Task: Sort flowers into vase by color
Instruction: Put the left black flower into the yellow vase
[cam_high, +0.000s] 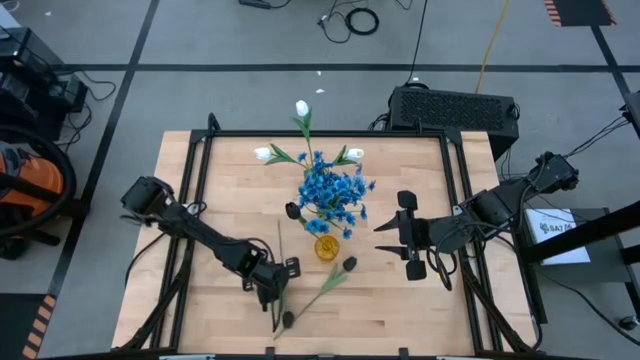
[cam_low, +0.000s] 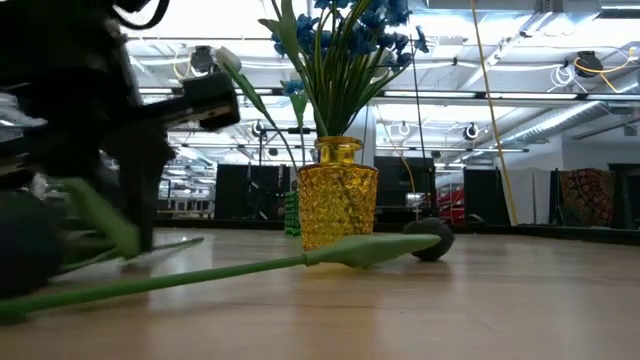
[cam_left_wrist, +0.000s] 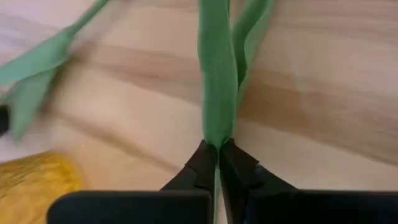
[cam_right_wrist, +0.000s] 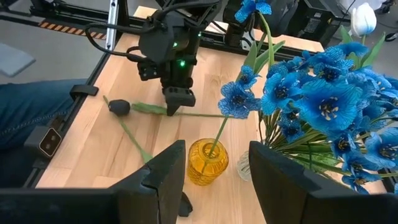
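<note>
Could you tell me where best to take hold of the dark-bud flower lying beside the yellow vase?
Probably the bare stem just below its leaf, from straight above with fingers across it: it lies flat on the table, thin and straight there, while the bud sits close to the vase.

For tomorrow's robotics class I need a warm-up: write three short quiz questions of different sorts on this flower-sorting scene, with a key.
1. True or false: the left gripper is shut on a green stem.
2. Which colour is the small vase on the table? A) clear B) yellow C) red
3. Fill in: the right gripper, beside the blue flowers, is ____.

Key: 1 true; 2 B; 3 open, holding nothing.
</note>
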